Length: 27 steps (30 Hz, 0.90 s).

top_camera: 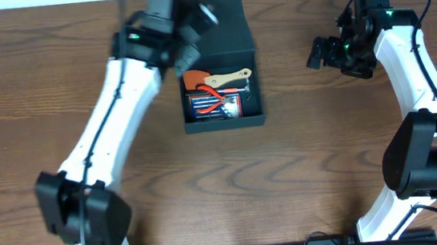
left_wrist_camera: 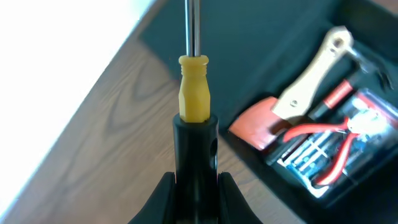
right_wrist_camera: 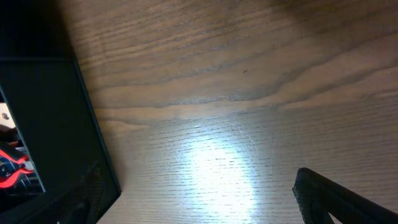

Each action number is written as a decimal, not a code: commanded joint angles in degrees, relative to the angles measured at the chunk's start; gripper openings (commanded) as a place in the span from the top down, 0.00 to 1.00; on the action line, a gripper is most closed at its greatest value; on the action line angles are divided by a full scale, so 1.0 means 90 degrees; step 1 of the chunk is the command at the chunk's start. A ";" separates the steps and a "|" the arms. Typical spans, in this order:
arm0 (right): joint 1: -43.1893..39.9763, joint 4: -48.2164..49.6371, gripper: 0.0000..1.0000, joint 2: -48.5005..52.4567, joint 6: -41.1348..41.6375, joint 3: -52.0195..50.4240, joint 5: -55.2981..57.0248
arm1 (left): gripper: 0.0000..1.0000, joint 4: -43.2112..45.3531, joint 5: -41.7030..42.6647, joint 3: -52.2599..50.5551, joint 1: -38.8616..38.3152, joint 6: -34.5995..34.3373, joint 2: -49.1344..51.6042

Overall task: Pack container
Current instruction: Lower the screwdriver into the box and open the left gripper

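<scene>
The container is set on the table, open. 1 wooden-handled scraper and 1 pair of red pliers are seen inside. Right of the container, the right gripper is held with fingers spread and nothing grasped. At the container's far-left corner, 1 yellow screwdriver is clenched in the left gripper. The lid is folded back on the container's far side.

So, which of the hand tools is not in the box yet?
The yellow-handled screwdriver: the left gripper holds it outside the container, while the red-handled pliers and pale-handled scraper lie inside.
</scene>
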 commanded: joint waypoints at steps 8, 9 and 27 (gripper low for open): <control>0.0044 0.0007 0.01 0.0044 0.0066 -0.0017 -0.0029 | 0.94 -0.0372 -0.0257 -0.0012 -0.0607 0.3563 0.1200; 0.0044 0.0010 0.01 0.0044 0.0066 -0.0017 -0.0029 | 0.94 -0.0415 -0.0257 -0.0012 -0.0607 0.3699 0.1309; 0.0044 -0.0117 0.01 0.0044 0.0066 -0.0017 -0.0029 | 0.02 -0.0092 -0.0522 0.0002 -0.0593 0.2873 0.1545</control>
